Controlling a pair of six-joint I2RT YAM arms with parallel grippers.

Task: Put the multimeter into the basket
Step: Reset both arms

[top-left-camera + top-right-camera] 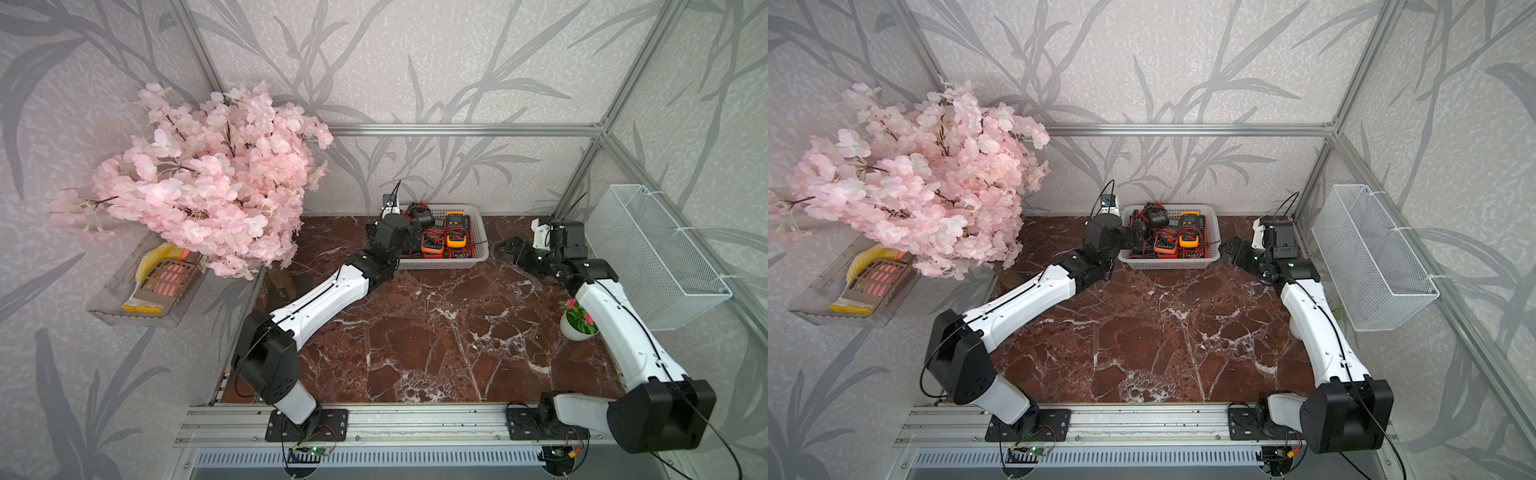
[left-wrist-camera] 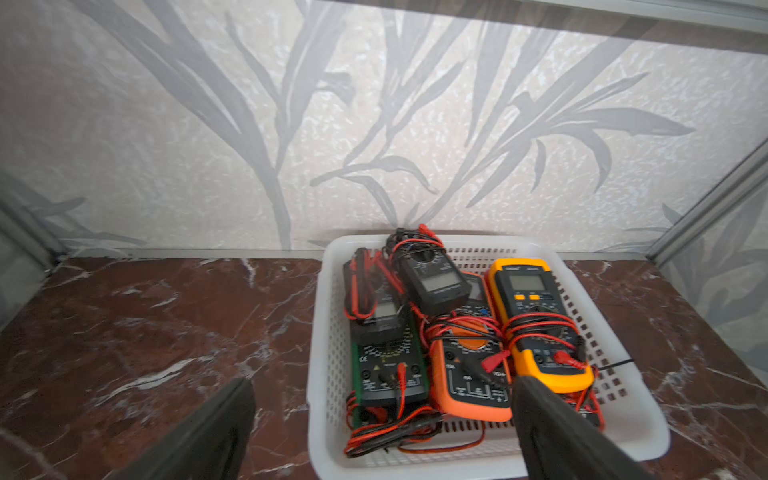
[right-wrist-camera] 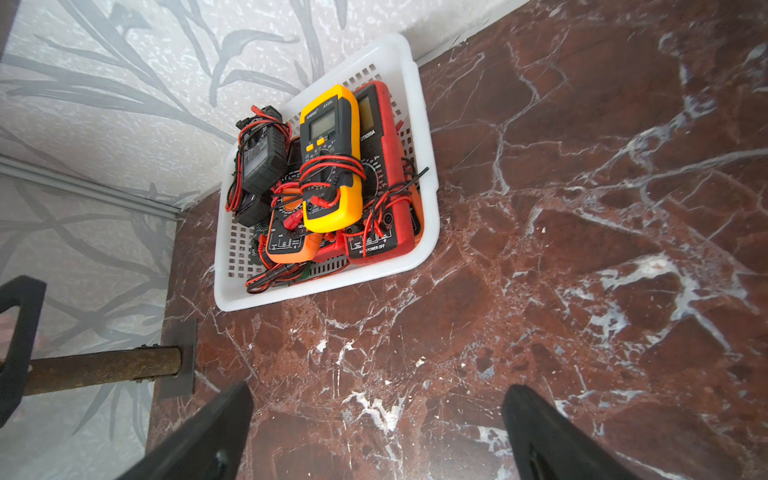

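Red-brown marble bench point(image 1: 415, 332) carried everything. Pink blossom tree point(image 1: 208, 178) filled the rear left corner. White wire-mesh basket point(image 1: 656, 257) hung on the right wall, well apart from the work.

Left arm point(image 1: 320, 299) stretched diagonally across the bench. Right arm point(image 1: 615, 328) bent in from the right side.

Basket point(image 1: 440, 264) sat on the bench against the back wall, roughly mid-width. All multimeters in view lay inside it, leads wrapped around them:
- red multimeter point(image 3: 382, 174) along the basket's right wall
- yellow multimeter point(image 2: 532, 299) next to it, resting partly on top of the others
- orange multimeter point(image 2: 469, 378) beside the yellow one, toward the front wall
- black-and-green multimeter point(image 2: 388, 365) at the left side
- black clamp meter point(image 2: 432, 282) at the back, lying across the pile

Left jaws: spread wide, nothing between them. In the wrist view one finger point(image 2: 552, 432) sat over the basket's front edge, just at the yellow multimeter's lower end; whether it touched, couldn't tell. Other finger point(image 2: 208, 436) was over bare bench outside the basket's left wall.

Right jaws: also spread wide and empty, both fingers point(image 3: 548, 440) over bare bench. Basket and its multimeters lay ahead of them, apart; in both top views the jaws sat near the basket's right end, not touching.

Small potted plant point(image 1: 575, 320) stood by the right arm.
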